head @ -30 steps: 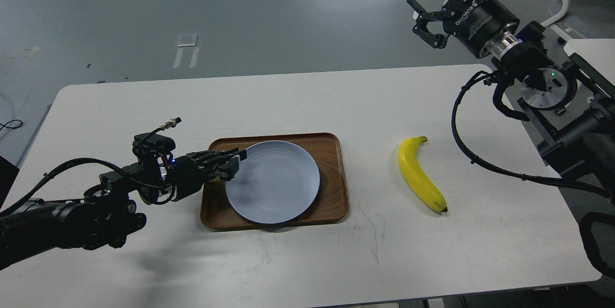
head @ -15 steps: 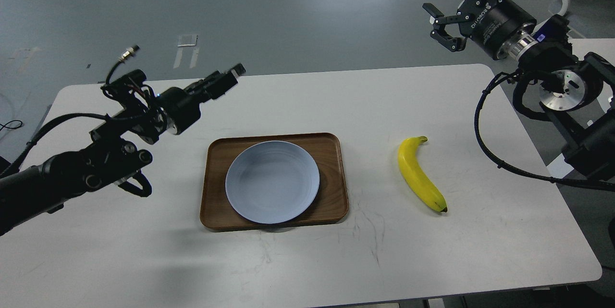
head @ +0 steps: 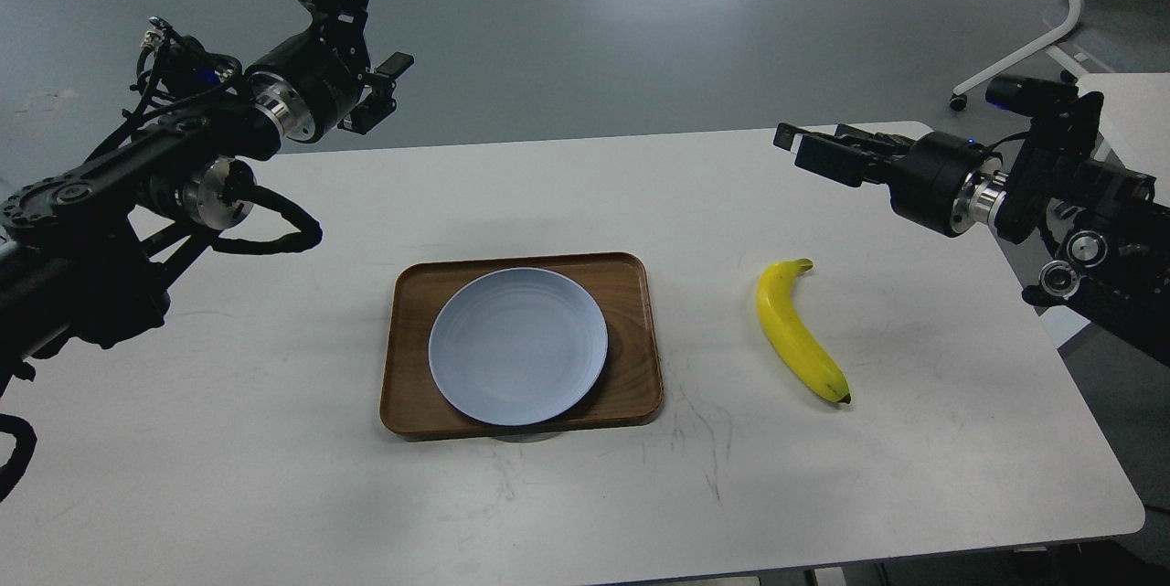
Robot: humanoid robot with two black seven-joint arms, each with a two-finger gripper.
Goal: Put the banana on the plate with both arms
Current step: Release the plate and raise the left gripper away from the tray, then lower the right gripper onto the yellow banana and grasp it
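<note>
The yellow banana lies on the white table, right of the tray, stem towards the back and dark tip towards the front. The pale blue-grey plate rests empty on the brown wooden tray at the table's middle. My left gripper is open and empty, raised high beyond the table's back left, far from the plate. My right gripper hovers above the table's back right, pointing left, behind the banana and well apart from it. Its fingers overlap in this view and it holds nothing.
The white table has its back edge just under my left gripper. A white chair base stands on the grey floor at the back right. The thick right arm overhangs the table's right edge.
My left gripper has risen from the plate's left rim to high above the back left and now stands open. My right gripper has dropped from high at the back right towards the table, now pointing left.
</note>
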